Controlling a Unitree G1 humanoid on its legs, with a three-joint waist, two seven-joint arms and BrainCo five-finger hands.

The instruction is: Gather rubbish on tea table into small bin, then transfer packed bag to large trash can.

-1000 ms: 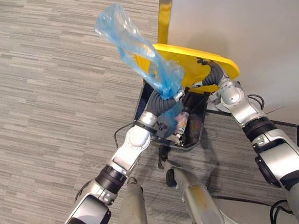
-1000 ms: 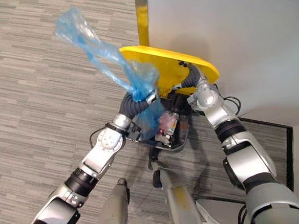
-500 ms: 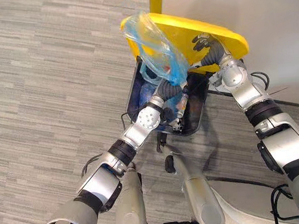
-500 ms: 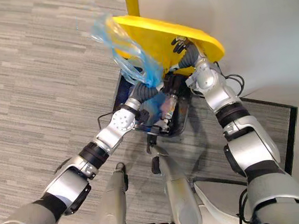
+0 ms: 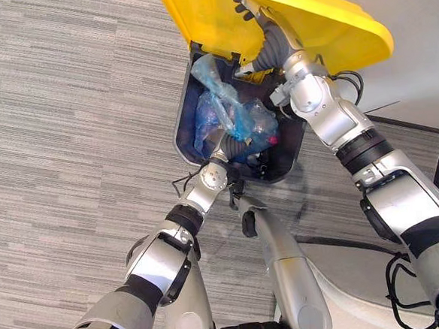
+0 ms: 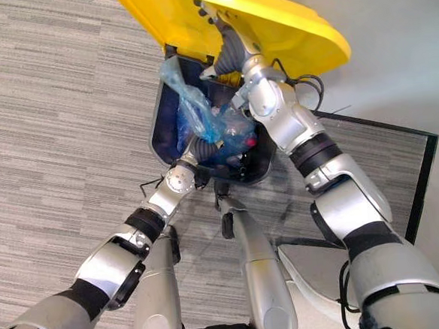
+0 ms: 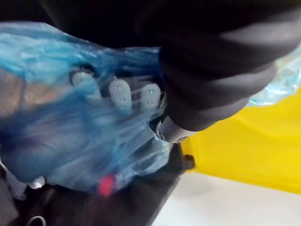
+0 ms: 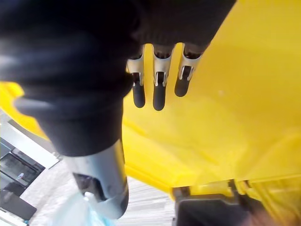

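Blue bag [image 5: 228, 119] of rubbish seen lowered inside open large trash can [image 5: 181, 133], upper part of film bunched above rim. Bag gripped by left hand [image 7: 150, 96], fingers [image 7: 120, 92] curled into plastic and clamped on it. Yellow lid [image 5: 330, 21] propped up by right hand [image 5: 250, 8], fingers [image 8: 157, 92] straight, pressed flat against underside. Can stood on grey carpet floor [image 5: 65, 107].

The floor [image 6: 50, 108] is a grey carpet with fine stripes. A pale wall [image 6: 405, 16] stands at its far side. A black strip [image 6: 428, 166] runs on the floor near that wall.
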